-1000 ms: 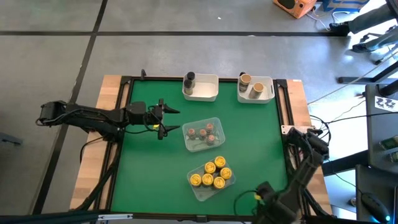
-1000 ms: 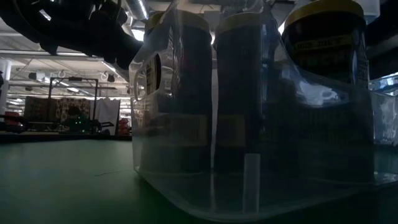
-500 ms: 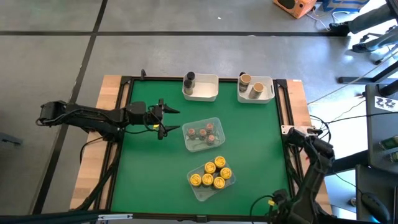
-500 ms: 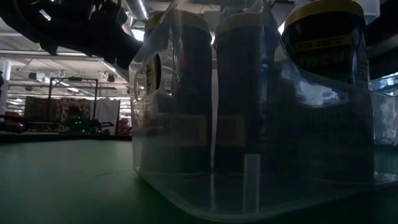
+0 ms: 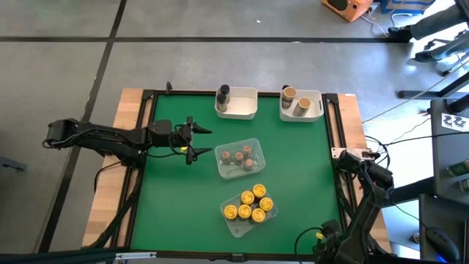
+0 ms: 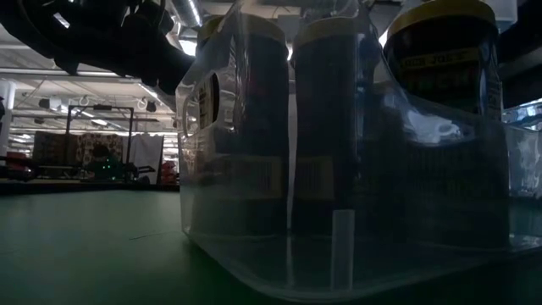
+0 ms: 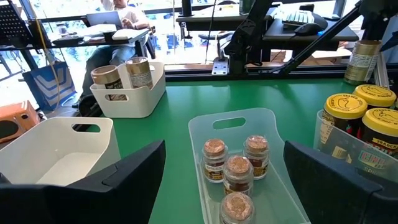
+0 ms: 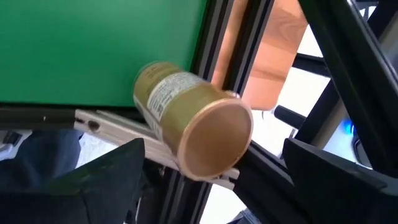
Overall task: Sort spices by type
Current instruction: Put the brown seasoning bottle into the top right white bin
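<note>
My left gripper (image 5: pixel 199 141) (image 7: pixel 224 171) hangs open just left of a clear tray (image 5: pixel 255 143) holding several reddish-brown-topped jars (image 5: pixel 239 158) (image 7: pixel 235 168). Several yellow-lidded jars (image 5: pixel 250 204) (image 6: pixel 339 144) stand in a second clear tray nearer the table's near edge. Two black-lidded jars stand in the left white bin (image 5: pixel 245 106). Two tan-lidded jars (image 5: pixel 297 99) (image 7: pixel 123 73) stand in the right white bin (image 5: pixel 315 106). My right gripper (image 8: pixel 217 171) is open at the table's near right corner. A gold jar (image 8: pixel 186 118) stands upright by the frame rail between the fingers' lines.
A black frame rail (image 5: pixel 333 147) borders the green mat (image 5: pixel 176 205), with wooden table edges (image 5: pixel 132 117) outside it. Bare mat lies left of and behind the trays. A person sits at a desk beyond the table's right side.
My right arm has swung from over the mat's near right part toward the table's near right corner and the frame rail. The left arm and all the trays, bins and jars on the mat have stayed put.
</note>
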